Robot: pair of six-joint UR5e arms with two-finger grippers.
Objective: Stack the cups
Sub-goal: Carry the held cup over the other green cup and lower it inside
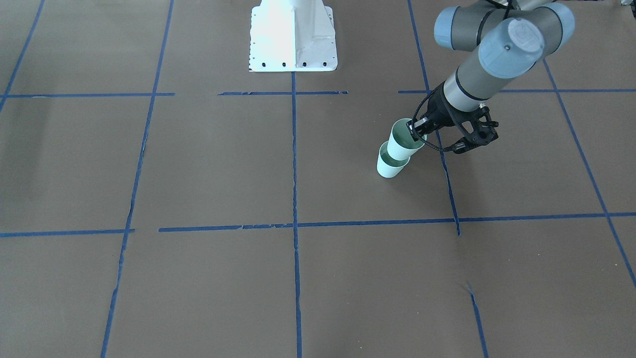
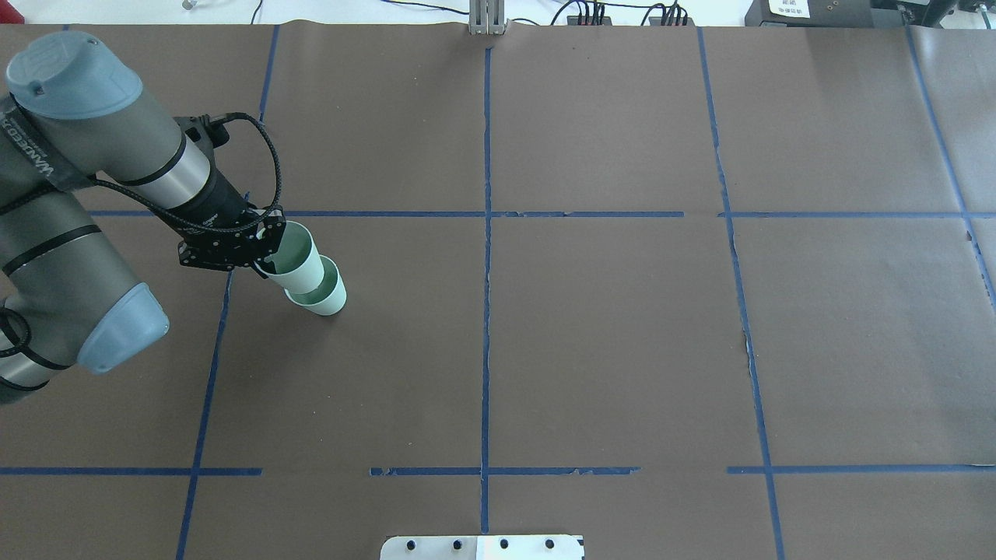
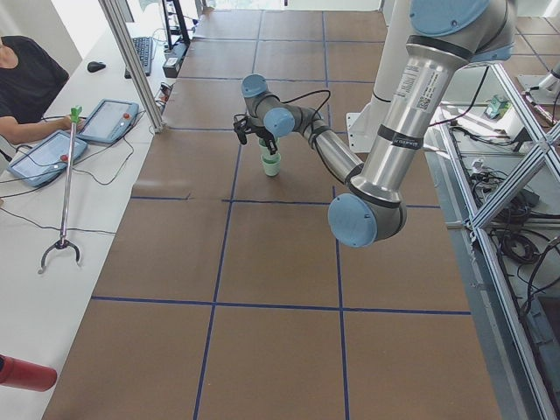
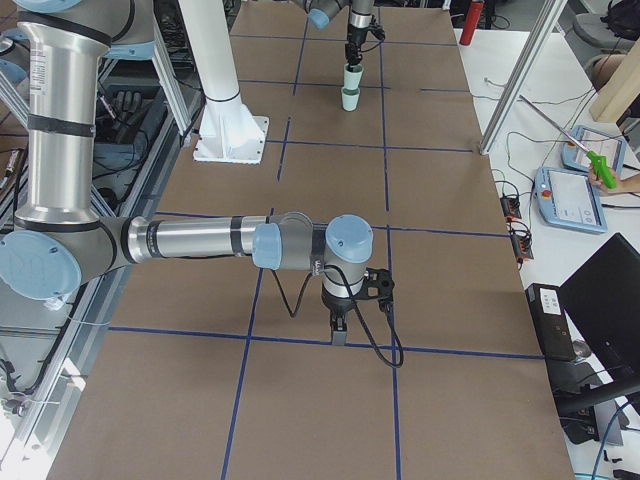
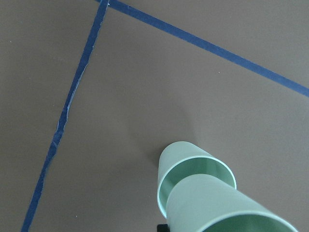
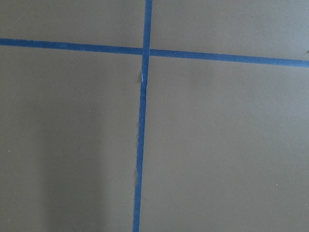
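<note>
- The left pincer [image 1: 419, 132] is closed narrowly on the rim of the upper cup [image 1: 403, 141], on the side of the rim nearest the arm. Its fingers stand close together with only the cup wall between them.
- The overhead view shows the same grip: the left pincer [image 2: 263, 264] comes in from the arm's side and meets the upper cup [image 2: 299, 257] at its lip, and the cup's mouth is open and tipped toward the arm.
- The upper cup is tilted, and its base sits in the mouth of the lower cup [image 1: 390, 167]. It is only partly nested, so most of its wall shows above the lower rim.
- The lower cup [image 2: 327, 296] stands on the table [image 2: 607, 334], in the robot's left half, just beside a blue tape line [image 2: 212, 365]. Nothing but the upper cup touches it.
- In the left wrist view the upper cup [image 5: 217, 205] fills the bottom edge, with the lower cup [image 5: 168, 159] beneath it and its rim showing round the upper cup's base.
- The right pincer [image 4: 340, 326] points down well above the table near a crossing of tape lines, well apart from the cups. It shows only in the side view, so I cannot tell how far it is open.
- The right wrist view shows only brown table and tape.
</note>
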